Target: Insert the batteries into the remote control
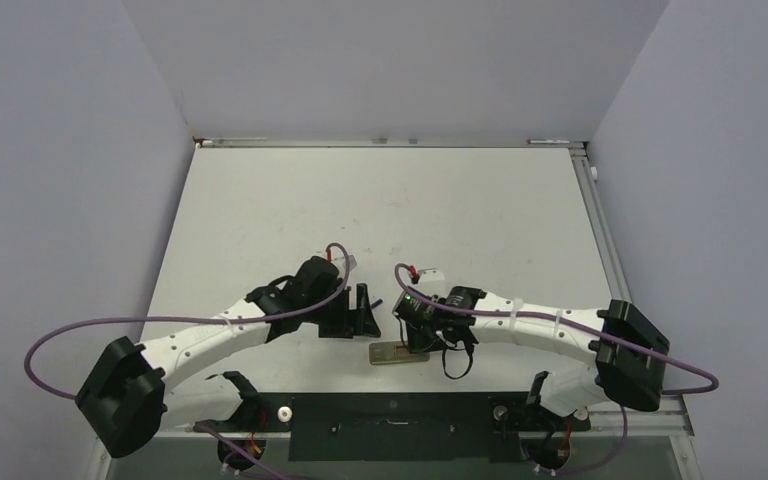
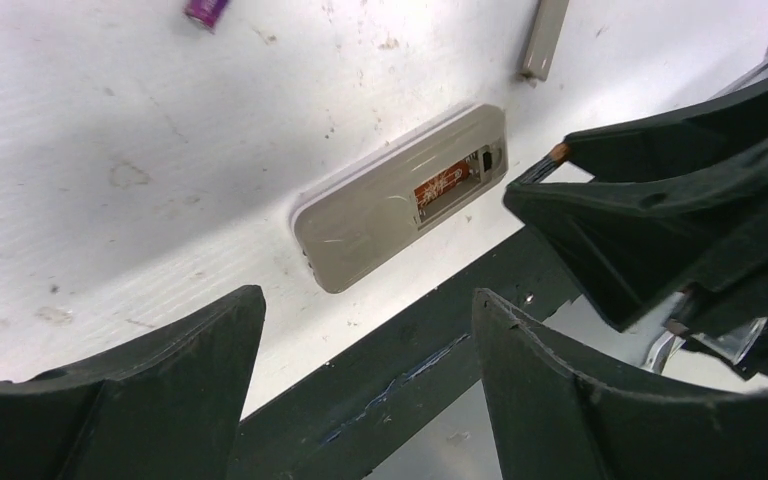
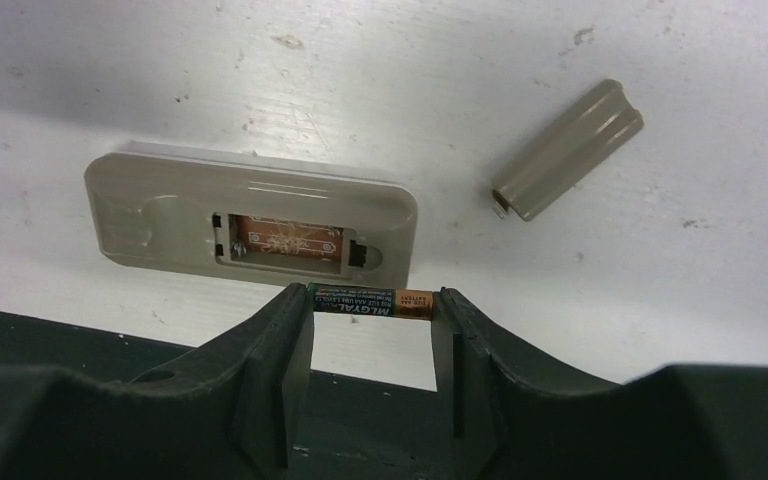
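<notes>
The remote control (image 3: 250, 215) lies back-up near the table's front edge, also seen in the left wrist view (image 2: 380, 210) and the top view (image 1: 392, 354). Its battery recess (image 3: 280, 240) is open and shows an orange-brown printed inside. My right gripper (image 3: 372, 305) is shut end to end on a black-and-gold battery (image 3: 360, 300), held just in front of the recess; its gold tip shows in the left wrist view (image 2: 558, 152). A purple battery (image 2: 206, 10) lies on the table beyond the remote. My left gripper (image 2: 360, 310) is open and empty, hovering left of the remote (image 1: 362, 305).
The greyish-beige battery cover (image 3: 567, 150) lies loose on the table to one side of the remote, also in the left wrist view (image 2: 545, 38). A black mounting strip (image 2: 400, 360) runs along the near table edge. The right gripper's fingers (image 2: 660, 200) fill the right of the left wrist view.
</notes>
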Robot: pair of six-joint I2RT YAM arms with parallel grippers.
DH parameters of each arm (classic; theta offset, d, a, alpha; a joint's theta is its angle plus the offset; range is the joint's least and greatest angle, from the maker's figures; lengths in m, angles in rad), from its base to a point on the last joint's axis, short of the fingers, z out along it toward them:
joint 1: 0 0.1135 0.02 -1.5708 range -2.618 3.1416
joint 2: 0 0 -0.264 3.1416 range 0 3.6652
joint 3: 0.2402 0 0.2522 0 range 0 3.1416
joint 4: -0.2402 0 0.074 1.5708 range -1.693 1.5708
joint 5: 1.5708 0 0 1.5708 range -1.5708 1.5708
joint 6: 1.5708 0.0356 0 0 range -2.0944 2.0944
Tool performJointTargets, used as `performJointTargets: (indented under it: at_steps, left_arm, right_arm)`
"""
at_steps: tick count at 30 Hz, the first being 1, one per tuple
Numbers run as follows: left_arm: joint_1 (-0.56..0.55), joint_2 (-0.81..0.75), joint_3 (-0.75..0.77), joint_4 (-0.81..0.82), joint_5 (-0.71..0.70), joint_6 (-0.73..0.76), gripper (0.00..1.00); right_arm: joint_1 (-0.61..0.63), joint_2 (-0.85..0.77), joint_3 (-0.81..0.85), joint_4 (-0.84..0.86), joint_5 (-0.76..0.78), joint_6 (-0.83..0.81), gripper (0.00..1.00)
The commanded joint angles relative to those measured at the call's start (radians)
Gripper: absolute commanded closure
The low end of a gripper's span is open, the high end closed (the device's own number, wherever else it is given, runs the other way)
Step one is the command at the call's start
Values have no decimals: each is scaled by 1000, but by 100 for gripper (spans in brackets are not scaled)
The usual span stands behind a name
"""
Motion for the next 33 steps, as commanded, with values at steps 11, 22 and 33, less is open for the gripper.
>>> performJointTargets:
  at_steps: [11, 22, 33]
  left_arm:
    - [123, -153, -24, -78, 31, 68, 26]
    - [155, -154, -43, -73, 63, 96, 25]
    - [168, -152, -49, -64, 79, 106, 25]
  right_arm:
    - [40, 145, 119, 51, 1, 1, 70]
    - [57, 169, 133, 27, 12, 31, 68]
    - [79, 167, 140, -14, 30, 51, 68]
